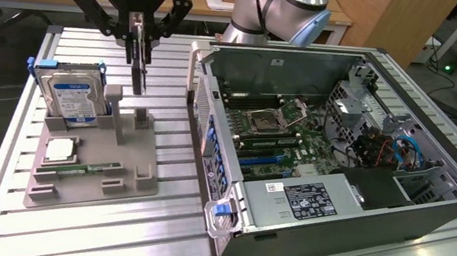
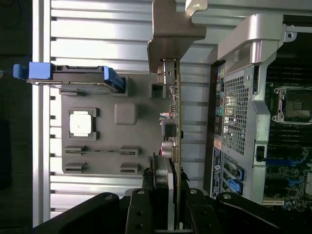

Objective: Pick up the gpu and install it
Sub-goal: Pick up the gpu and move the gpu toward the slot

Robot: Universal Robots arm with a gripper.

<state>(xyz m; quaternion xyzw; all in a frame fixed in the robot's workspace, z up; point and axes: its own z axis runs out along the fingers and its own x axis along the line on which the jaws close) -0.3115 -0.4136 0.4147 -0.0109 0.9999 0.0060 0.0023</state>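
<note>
My gripper [image 1: 140,39] is shut on the gpu [image 1: 139,69], a thin dark card that hangs edge-on and upright from the fingers. Its lower edge sits just above the upright slot of the grey holder tray [image 1: 135,150], at the exterior view's left. In the wrist view the gpu [image 2: 174,126] runs straight out from the gripper [image 2: 168,200], ending in its silver bracket [image 2: 170,34]. The open computer case [image 1: 339,147] lies on its side at the exterior view's right, motherboard and blue slots [image 1: 263,161] exposed.
The holder tray also carries a silver hard drive [image 1: 77,98] with a blue label, a square processor [image 1: 60,149] and a green memory stick [image 1: 86,168]. The case's perforated rear wall [image 2: 236,112] stands close beside the card. All rests on a ribbed aluminium table [image 1: 156,236].
</note>
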